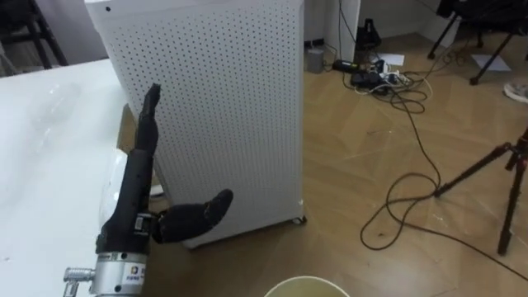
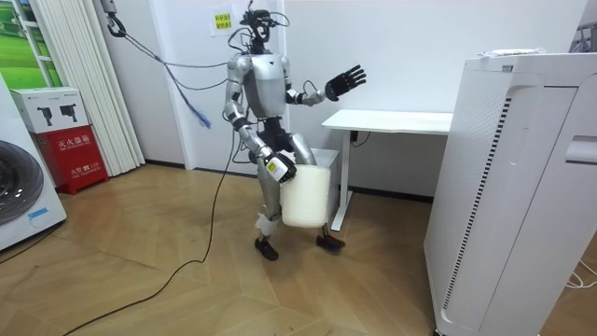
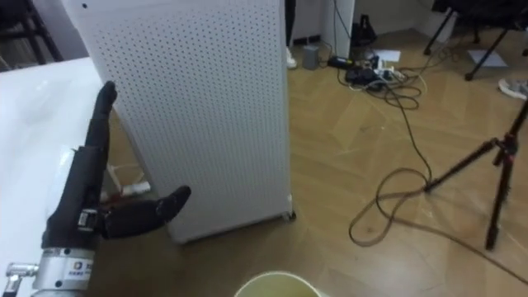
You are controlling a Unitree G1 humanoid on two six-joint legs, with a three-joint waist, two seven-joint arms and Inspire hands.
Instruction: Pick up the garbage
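At the lower left of the frame the left hand (image 1: 132, 208) is raised beside the counter (image 1: 45, 165), its fingers straight and apart, holding nothing. I cannot make out any garbage clearly; if it lies on the counter, this hand is the nearer one. The right hand (image 2: 280, 168) is at the bin (image 2: 306, 201), and its fingers are closed on it.

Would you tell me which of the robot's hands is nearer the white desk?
Left. The left hand is raised open at the edge of the white desk; the right hand is low, at the white bin.
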